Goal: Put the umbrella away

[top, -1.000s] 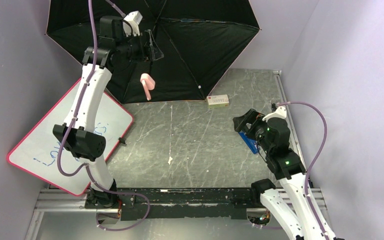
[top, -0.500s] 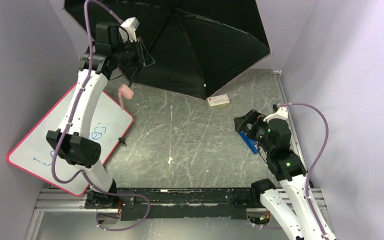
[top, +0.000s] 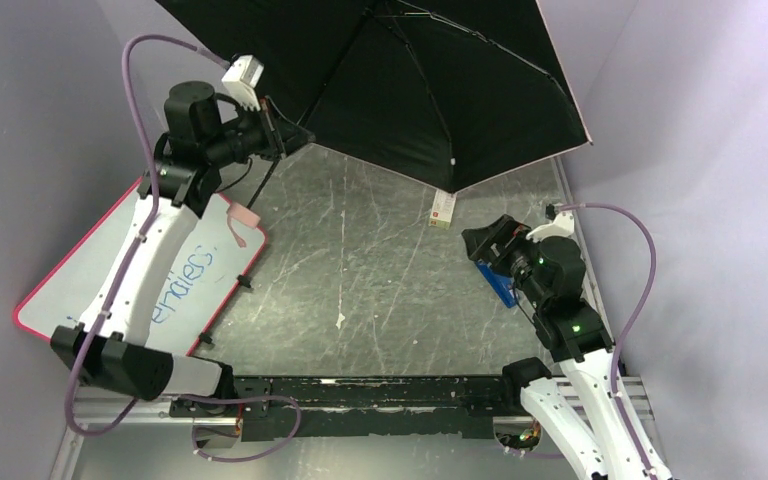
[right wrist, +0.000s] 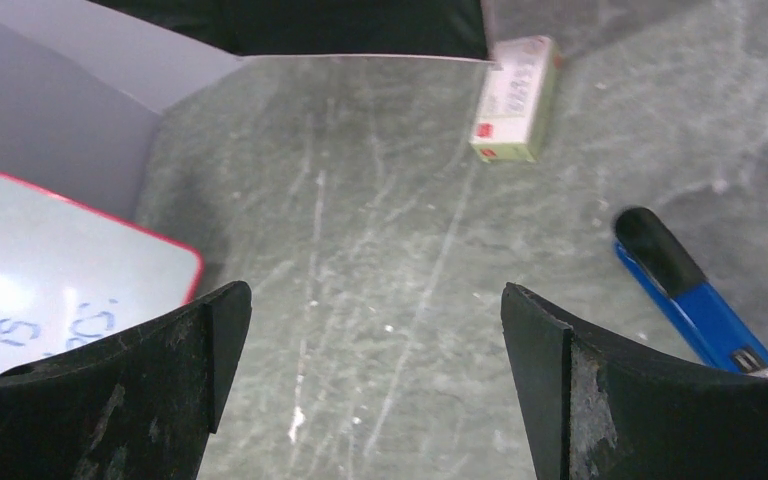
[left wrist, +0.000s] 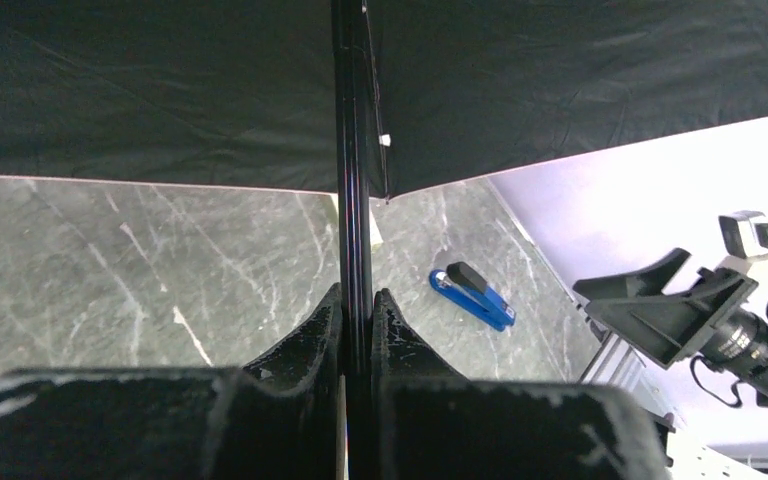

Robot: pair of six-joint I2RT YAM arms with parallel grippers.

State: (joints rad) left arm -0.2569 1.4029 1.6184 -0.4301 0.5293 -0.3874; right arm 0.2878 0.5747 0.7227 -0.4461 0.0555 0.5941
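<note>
One item is under task: the umbrella [top: 410, 90], fully open and apparently carried clear of the table [top: 360, 290]. Its black inner face fills the overhead view from 11 to 2 o'clock. The lowest rim tip sits at about 1 o'clock over a small box [top: 443, 207]; whether they touch cannot be told. The left gripper [left wrist: 357, 300] is pinched tight on the dark shaft [left wrist: 352, 150], a finger on either side and no gap seen. The pale pink handle [top: 245, 213] hangs below the grip at 10 o'clock, over a corner of the whiteboard [top: 110, 290]. The right gripper [right wrist: 375, 300] stands spread wide and holds nothing, at 4 o'clock, facing the canopy edge. Handling assessment: light overall but bulky and apt to swing. The fabric is soft and slack between thin ribs that would likely bend if squeezed. The shaft is stiff and smooth, so it may twist in the pinch. Best purchase is judged to be the shaft or the stubby handle, never fabric or rib tips. Collapsing it probably needs the second gripper near the hub, which is not clearly made out. Clearance: the right wall [top: 680, 150] crowds the rim at 2 o'clock, and open table lies from centre to 6 o'clock. A blue stapler [top: 500, 285] lies at 4 o'clock beside the right gripper; it and the box risk being swept.
</note>
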